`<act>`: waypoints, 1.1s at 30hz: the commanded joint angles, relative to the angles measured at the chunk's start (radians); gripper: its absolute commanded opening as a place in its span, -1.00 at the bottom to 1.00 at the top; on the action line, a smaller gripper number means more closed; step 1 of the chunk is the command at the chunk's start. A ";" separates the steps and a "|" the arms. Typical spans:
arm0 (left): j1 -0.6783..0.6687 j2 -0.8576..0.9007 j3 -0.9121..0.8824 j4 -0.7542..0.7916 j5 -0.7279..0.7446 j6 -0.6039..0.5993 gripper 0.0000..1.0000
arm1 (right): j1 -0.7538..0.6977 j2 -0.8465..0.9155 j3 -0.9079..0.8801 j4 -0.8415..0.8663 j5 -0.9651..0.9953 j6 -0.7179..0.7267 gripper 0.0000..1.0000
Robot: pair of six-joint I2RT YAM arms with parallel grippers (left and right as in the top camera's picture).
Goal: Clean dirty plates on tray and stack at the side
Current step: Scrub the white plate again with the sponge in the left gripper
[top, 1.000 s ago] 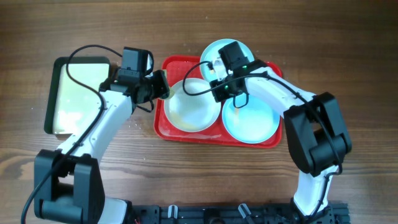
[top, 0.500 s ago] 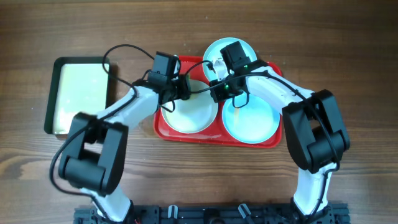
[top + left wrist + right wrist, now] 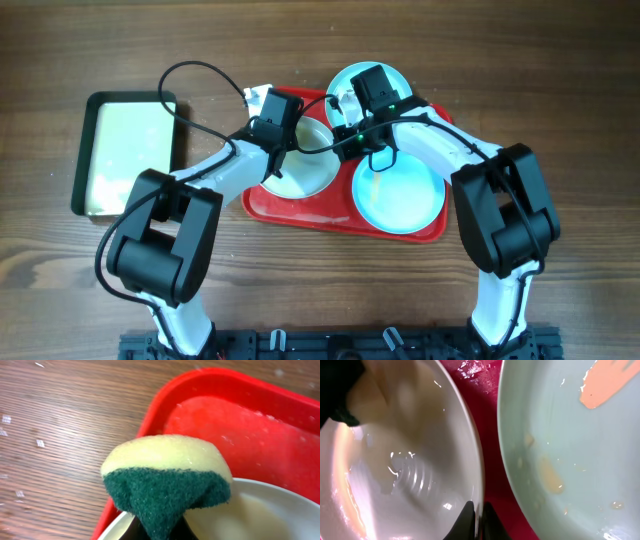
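The red tray (image 3: 300, 212) holds a white plate (image 3: 305, 178) on its left and a pale blue plate (image 3: 400, 195) on its right. A second blue plate (image 3: 352, 80) lies at the tray's far edge, partly under my right arm. My left gripper (image 3: 274, 158) is shut on a yellow and green sponge (image 3: 167, 475), which hangs over the white plate's (image 3: 260, 510) far left rim. My right gripper (image 3: 479, 510) is shut on the white plate's (image 3: 410, 460) right rim. The blue plate (image 3: 570, 445) beside it carries an orange smear (image 3: 605, 382) and pale stains.
A cream tray with a black rim (image 3: 125, 150) lies on the wooden table to the left of the red tray. Small white flecks dot the wood (image 3: 40, 442) beside the red tray (image 3: 240, 420). Cables loop above the left arm.
My left arm has come down to the white plate, carrying the sponge. My right gripper has kept its hold on the rim, and the plate has shifted slightly left.
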 commanded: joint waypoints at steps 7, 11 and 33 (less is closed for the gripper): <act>0.047 -0.109 -0.001 -0.045 0.331 0.016 -0.92 | -0.005 0.013 -0.002 -0.030 -0.016 -0.024 -0.91; 0.047 -0.109 -0.001 -0.140 0.624 0.015 -0.92 | -0.005 0.013 -0.002 -0.028 -0.016 -0.024 -0.91; 0.079 -0.300 -0.023 -0.294 0.138 0.003 -0.92 | -0.005 0.007 0.002 -0.022 -0.017 -0.028 -0.91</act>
